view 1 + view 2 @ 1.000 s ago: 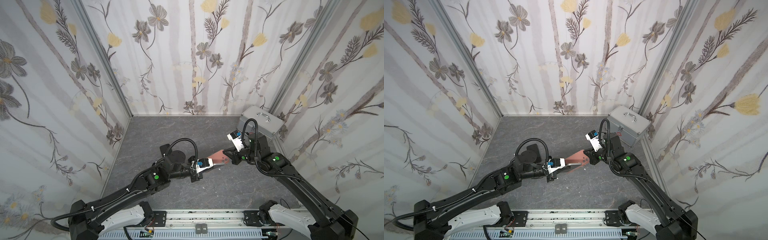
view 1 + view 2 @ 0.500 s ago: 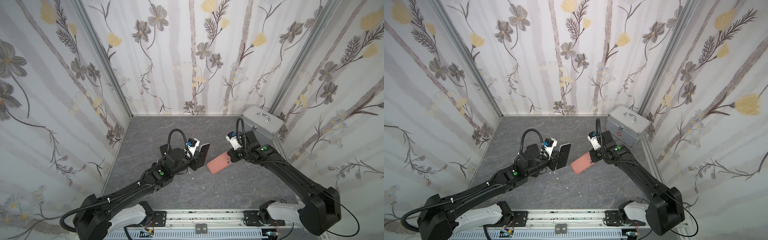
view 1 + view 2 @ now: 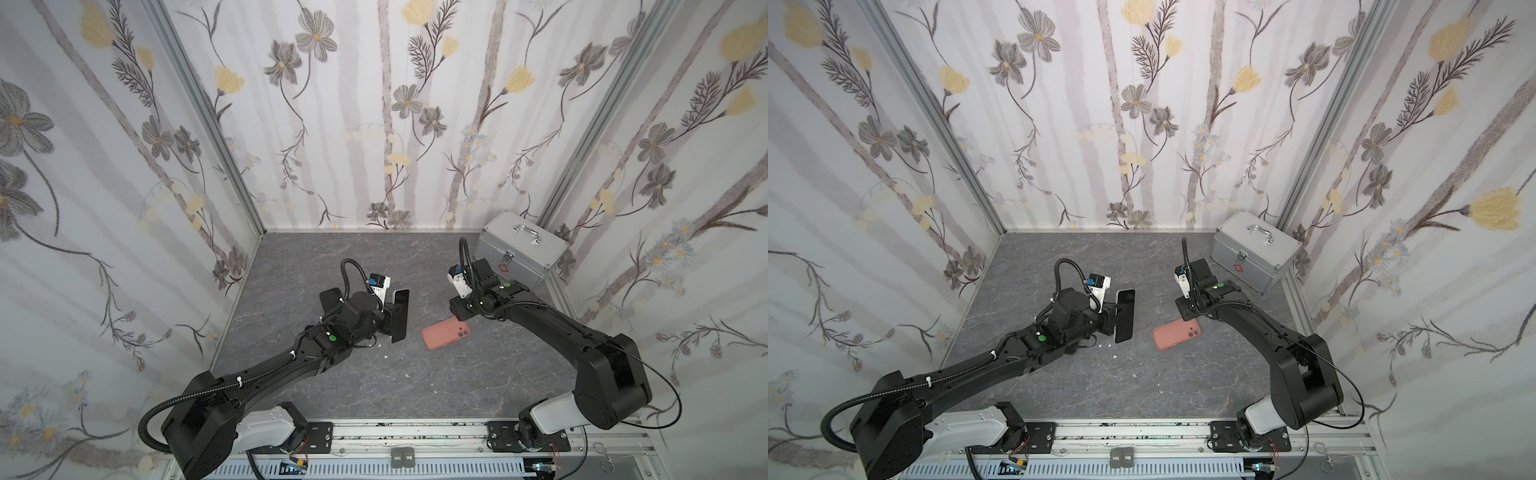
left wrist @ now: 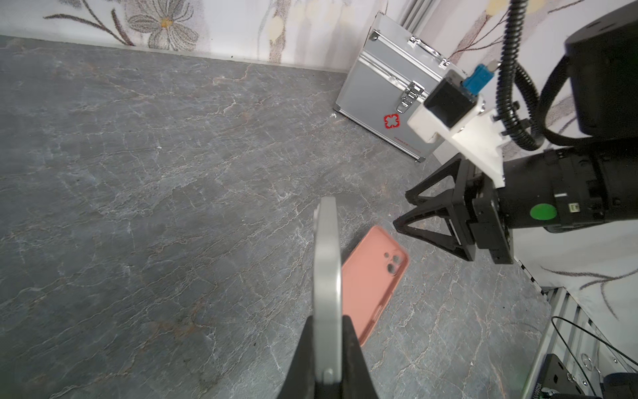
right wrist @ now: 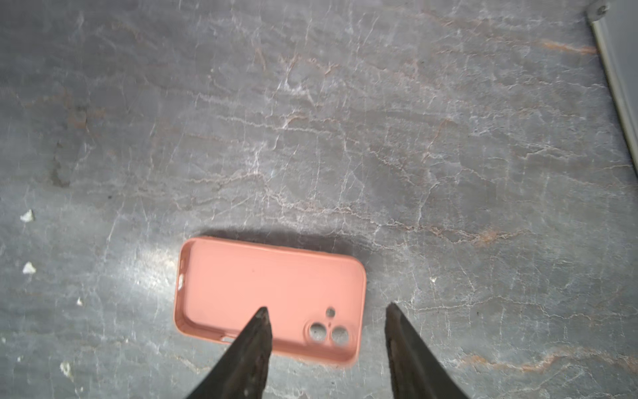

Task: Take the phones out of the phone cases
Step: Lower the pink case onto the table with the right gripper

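- phone [image 3: 400, 315]: black glass front, silver edge, fully out of the case. It's up off the floor, pinched about midway along one long side by the left gripper [image 4: 327, 323]. Well apart from the silver box [image 3: 519, 253].
- case [image 3: 446, 333]: salmon pink and empty, lying flat on the floor with the open side up. Camera holes are at the end nearer the box. It sits between phone and box, touching neither.

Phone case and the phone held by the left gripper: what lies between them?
Nothing: only bare grey table separates the phone case from the phone in the left gripper, seen in both top views.
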